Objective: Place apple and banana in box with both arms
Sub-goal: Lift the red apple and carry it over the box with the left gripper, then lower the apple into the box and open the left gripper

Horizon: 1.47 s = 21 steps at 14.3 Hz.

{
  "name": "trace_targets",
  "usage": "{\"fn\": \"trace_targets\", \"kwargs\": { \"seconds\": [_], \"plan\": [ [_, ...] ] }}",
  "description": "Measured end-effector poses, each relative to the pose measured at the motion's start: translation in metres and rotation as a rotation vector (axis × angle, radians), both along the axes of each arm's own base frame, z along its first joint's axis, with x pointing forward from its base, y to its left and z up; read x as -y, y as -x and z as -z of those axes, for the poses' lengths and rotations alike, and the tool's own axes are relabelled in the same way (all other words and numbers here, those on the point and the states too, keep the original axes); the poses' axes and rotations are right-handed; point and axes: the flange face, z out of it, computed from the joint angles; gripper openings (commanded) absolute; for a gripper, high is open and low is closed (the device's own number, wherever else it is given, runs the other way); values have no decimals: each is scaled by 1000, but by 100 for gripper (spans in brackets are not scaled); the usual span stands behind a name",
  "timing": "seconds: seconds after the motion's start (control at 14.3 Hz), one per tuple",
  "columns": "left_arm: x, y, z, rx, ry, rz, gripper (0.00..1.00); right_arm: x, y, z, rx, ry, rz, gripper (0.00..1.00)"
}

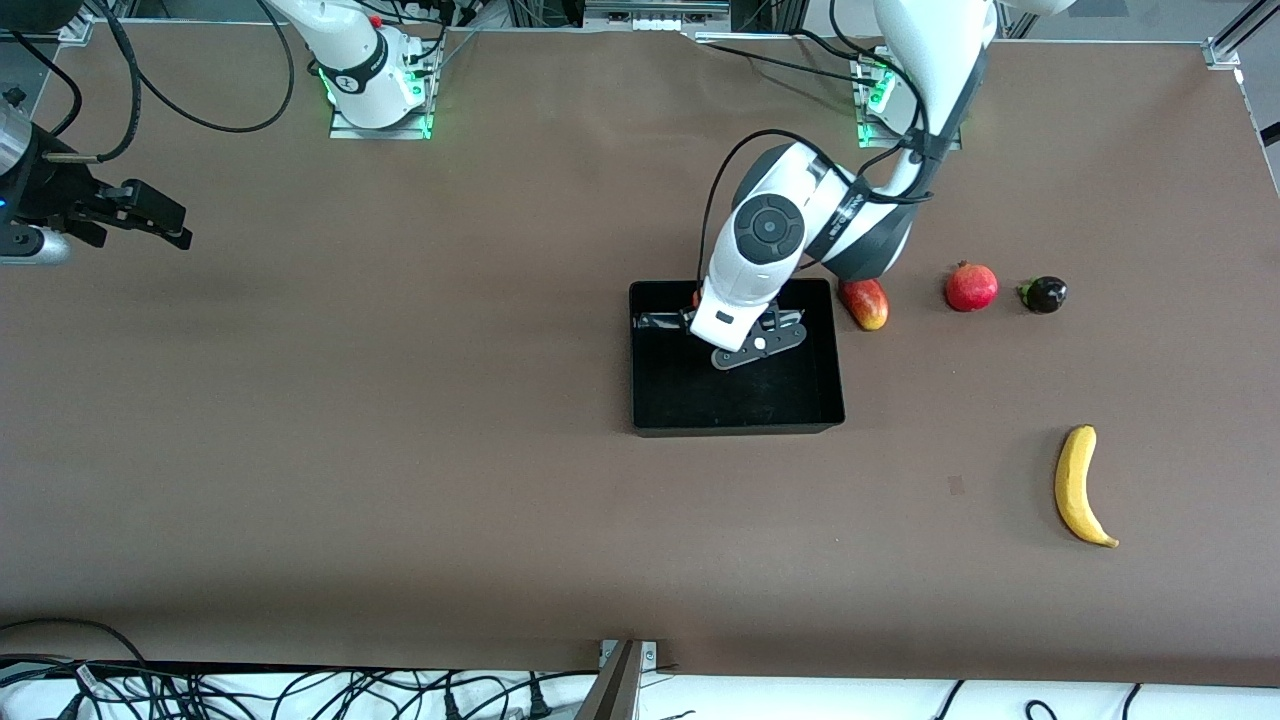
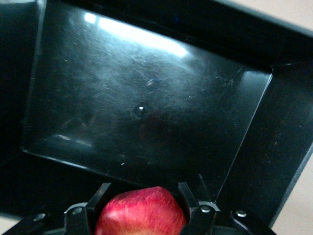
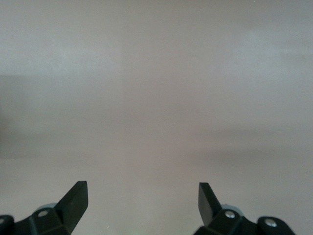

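Over the box (image 1: 738, 410), left gripper (image 2: 142, 208) clamped on the apple (image 2: 141, 213), above the bare black floor. Banana (image 1: 1080, 486) on the table, nearer the front camera than the box, toward the left arm's end. Right gripper (image 3: 142, 198) waits over the right arm's end, fingers apart, holding nothing.

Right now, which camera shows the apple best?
The left wrist view: the apple sits between the left end effector's fingers above the box. In the front view the arm hides it; the right wrist view shows only table.
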Motion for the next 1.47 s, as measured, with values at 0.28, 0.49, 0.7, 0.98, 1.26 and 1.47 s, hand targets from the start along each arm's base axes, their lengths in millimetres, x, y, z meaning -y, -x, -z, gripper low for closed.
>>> {"fn": "trace_targets", "kwargs": {
  "seconds": [0.28, 0.49, 0.7, 0.98, 1.26, 1.47],
  "plan": [
    [6, 23, 34, 29, 12, 14, 0, 0, -4, -1, 8, 0, 0, 100],
    [9, 30, 48, 48, 22, 14, 0, 1, -5, 0, 6, 1, 0, 100],
    [12, 34, 65, 62, 29, 17, 0, 2, -7, 4, 2, 1, 2, 100],
    [15, 35, 88, 90, 22, 7, 0, 2, -8, 4, 4, 1, 3, 100],
    [15, 35, 97, 106, 26, 9, 100, 2, -8, 4, 5, 1, 3, 100],
    [15, 34, 100, 117, 14, 25, 100, 3, -8, 3, 7, 1, 4, 100]
  ]
}}
